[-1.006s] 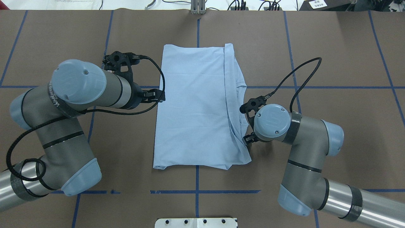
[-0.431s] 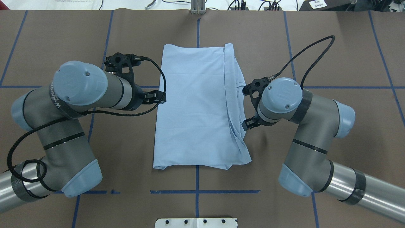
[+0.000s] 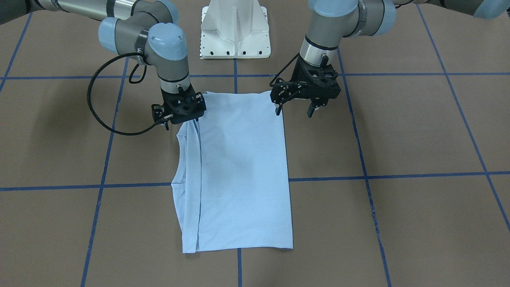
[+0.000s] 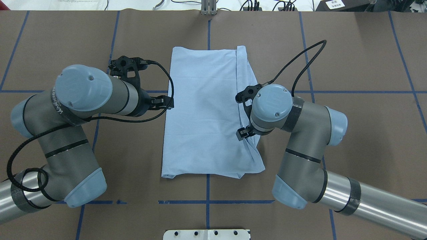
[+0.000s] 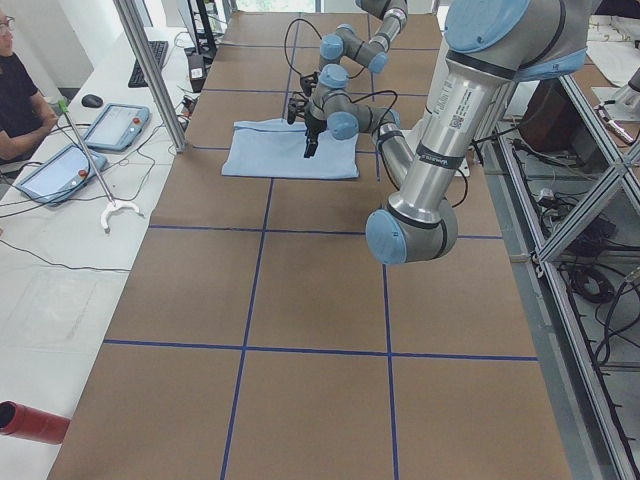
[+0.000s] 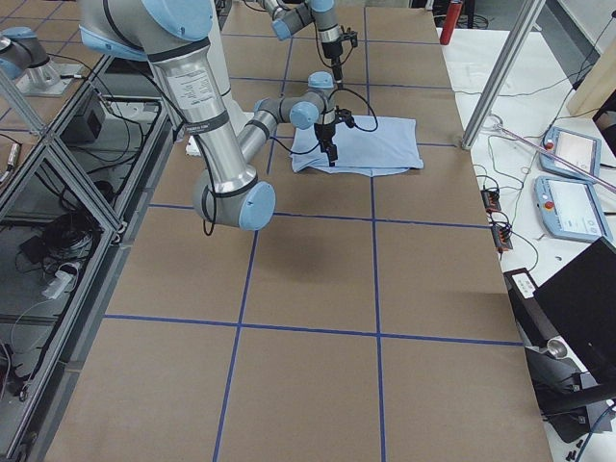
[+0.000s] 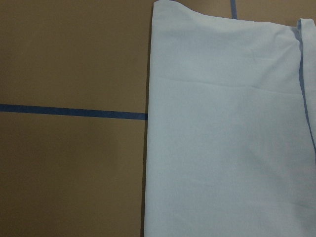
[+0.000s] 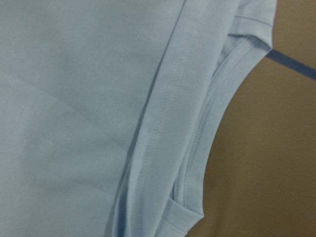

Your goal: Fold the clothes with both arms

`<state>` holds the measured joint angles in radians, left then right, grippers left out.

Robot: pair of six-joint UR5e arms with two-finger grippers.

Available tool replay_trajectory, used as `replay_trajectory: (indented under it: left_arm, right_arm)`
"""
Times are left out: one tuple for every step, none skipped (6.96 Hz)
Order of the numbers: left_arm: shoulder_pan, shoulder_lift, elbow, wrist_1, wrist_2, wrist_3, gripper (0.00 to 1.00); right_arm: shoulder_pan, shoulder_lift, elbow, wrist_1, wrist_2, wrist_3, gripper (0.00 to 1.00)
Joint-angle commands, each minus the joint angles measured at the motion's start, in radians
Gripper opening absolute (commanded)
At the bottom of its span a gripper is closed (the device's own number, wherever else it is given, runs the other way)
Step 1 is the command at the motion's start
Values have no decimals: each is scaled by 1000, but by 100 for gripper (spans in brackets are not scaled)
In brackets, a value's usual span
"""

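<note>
As the right gripper slides inward off the table onto the shirt, it comes to hang above the folded-in seam on the near half; its jaws stand open. Farther out, the left gripper stays at the opposite edge, jaws spread, empty. The shirt lies flat mid-table, a long strip, so a crosswise fold looks next

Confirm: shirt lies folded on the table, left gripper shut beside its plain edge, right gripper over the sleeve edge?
No: the left gripper is open, its fingers apart, as the exterior front-facing view shows. The rest holds: the T-shirt lies folded on the table, right gripper over its sleeve edge.
</note>
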<state>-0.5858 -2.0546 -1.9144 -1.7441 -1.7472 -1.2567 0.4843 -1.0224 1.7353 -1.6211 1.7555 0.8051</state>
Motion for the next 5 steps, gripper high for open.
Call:
replay_trajectory:
  left_arm:
    - [0,2,2,0,0,2,100]
    - [0,1,0,0,0,2,100]
    - [0,1,-3,0,0,0,100]
    - [0,1,-5,0,0,0,100]
    - [0,1,-6,0,0,0,100]
  right_arm:
    - [-33,-1,-20,0,-24,22,100]
    - [-33,-2,-28,0,-24,22,100]
    - [-32,-4,-39,-2,-24,22,100]
    - [-32,-5,-43,-2,-22,22,100]
    - [-32,-5,-45,-3,-22,20,100]
